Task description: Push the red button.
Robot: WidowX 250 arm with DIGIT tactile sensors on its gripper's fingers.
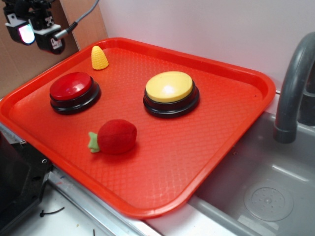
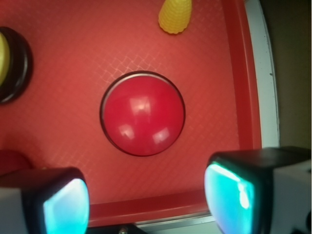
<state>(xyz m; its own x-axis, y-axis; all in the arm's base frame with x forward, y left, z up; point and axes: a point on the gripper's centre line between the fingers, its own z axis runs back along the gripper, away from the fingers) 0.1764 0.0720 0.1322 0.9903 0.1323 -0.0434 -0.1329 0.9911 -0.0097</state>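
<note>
Gripper (image 2: 146, 204) spread wide and empty above a red tray (image 1: 231, 118) that carries two dome buttons and two toys.

In the wrist view the red button (image 2: 143, 113) sits on the tray floor just ahead of the two glowing finger pads (image 2: 66, 207), lined up with the gap between them and clear of both; nothing lies between it and the gripper. Further ahead, near the tray rim, stands a small yellow corn toy (image 2: 175, 15). Off to one side, well apart from the red button, is the yellow-topped button (image 1: 170, 92) on its black base. A red plush strawberry (image 1: 114, 136) with a green leaf lies between the two buttons, toward the tray's near edge. Beyond the tray, a grey sink basin (image 1: 266, 191) and dark faucet (image 1: 293, 83) stand away from the gripper.
</note>
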